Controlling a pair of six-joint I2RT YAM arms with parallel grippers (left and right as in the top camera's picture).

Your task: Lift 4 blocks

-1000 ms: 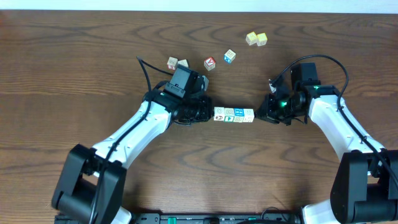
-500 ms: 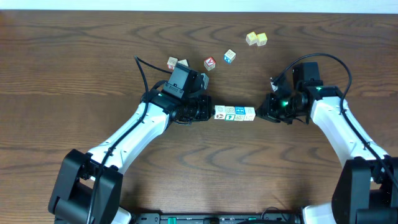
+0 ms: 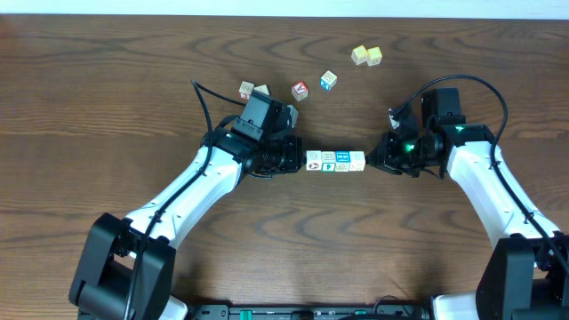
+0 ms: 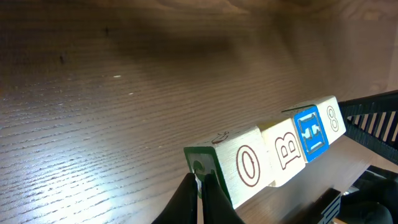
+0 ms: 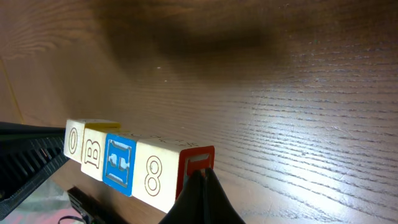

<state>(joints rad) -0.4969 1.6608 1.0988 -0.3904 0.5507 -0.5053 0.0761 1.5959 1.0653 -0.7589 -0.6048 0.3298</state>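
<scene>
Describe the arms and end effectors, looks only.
Left arm and right arm: white link shells, black joints and bases. A black cable loops off each wrist. Left end effector and right end effector are black; a green light glows by the right one.

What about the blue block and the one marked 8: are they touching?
Touching. The right wrist view shows the blue block flush against the 8 block, no gap.

4 blocks (image 3: 335,162), pale smooth wood, matt printed faces; table (image 3: 107,98), dark grained wood (I see soft sheen).
</scene>
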